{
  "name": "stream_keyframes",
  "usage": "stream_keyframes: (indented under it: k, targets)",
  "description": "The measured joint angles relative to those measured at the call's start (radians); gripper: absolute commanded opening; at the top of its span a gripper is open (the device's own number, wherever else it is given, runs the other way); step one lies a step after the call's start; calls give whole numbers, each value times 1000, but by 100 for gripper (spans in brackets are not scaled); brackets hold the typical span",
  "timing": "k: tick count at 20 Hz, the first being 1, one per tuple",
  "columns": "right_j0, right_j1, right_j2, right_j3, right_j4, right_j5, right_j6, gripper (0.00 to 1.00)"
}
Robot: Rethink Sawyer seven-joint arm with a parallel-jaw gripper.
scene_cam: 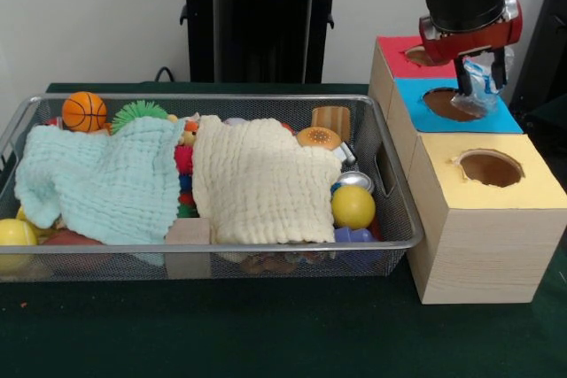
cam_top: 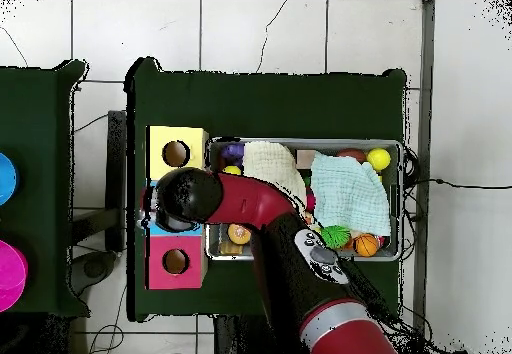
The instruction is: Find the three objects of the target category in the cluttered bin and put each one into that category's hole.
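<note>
While the red-and-black gripper [scene_cam: 479,86] hung at upper right, jaws clamped on a clear crinkled plastic object [scene_cam: 478,84], releasing squarely over the blue-topped box's round hole [scene_cam: 452,104] seemed wisest.

The wire bin [scene_cam: 390,219] is packed: a mint cloth [scene_cam: 97,183] covers its left half and a cream cloth [scene_cam: 261,183] drapes the middle, so most of what lies beneath is blocked from above. Open pockets are few, one along the far rim by the basketball [scene_cam: 84,111] and green spiky ball [scene_cam: 139,112], another at the right end around the yellow ball [scene_cam: 353,206]. To the right, the yellow box's hole [scene_cam: 490,168] stands clear and reachable. The blue box's hole [scene_cam: 452,104] is crowded by the gripper [scene_cam: 478,86] hanging right over it, and the arm partly screens the red box's hole [scene_cam: 421,57] behind.
</note>
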Motion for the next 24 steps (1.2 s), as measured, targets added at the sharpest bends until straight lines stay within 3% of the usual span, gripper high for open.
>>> stream_keyframes:
  k: [14, 24]
  targets:
    - [9, -50, -40, 0, 0, 5, 0, 0]
    - [12, -28, -46, 0, 0, 5, 0, 0]
